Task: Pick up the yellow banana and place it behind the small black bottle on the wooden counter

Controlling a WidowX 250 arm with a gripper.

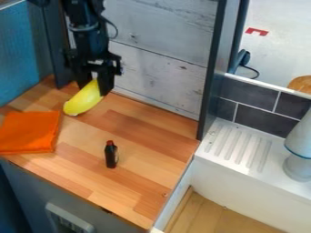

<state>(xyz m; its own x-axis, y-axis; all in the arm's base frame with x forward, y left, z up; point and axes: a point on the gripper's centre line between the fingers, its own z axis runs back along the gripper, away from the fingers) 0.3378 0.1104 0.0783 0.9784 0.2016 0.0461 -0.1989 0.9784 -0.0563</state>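
At the far left, under a blue panel (21, 50), a flat, bright orange cloth (29, 133) lies on the light brown wooden counter (142, 120), near its front edge. It looks folded into a neat square, perhaps so that it takes up little room and leaves no loose corner to snag.

Just right of the cloth and farther back is a smooth yellow banana-shaped toy (83, 101), tilted, with its lower end toward the cloth and its upper end in the black two-finger gripper (95, 78). The gripper hangs down over the back of the counter, its fingers pinching the toy by that upper end. Such a grip probably suits the narrower tip, though with the weight all to one side the toy could swing or slip. Whether the low end touches the wood I cannot tell.

Farther right and nearer the front is a small black bottle with a red cap (111, 155), well apart from both toy and cloth, which should give fingers room around it.

Past a dark upright post (213, 73) comes a white sink unit with a ridged drainboard (234, 146), the grooves presumably there to carry water off. A pale, rounded fixture (298, 166) stands at the right edge, in front of dark grey tiles (258, 116)
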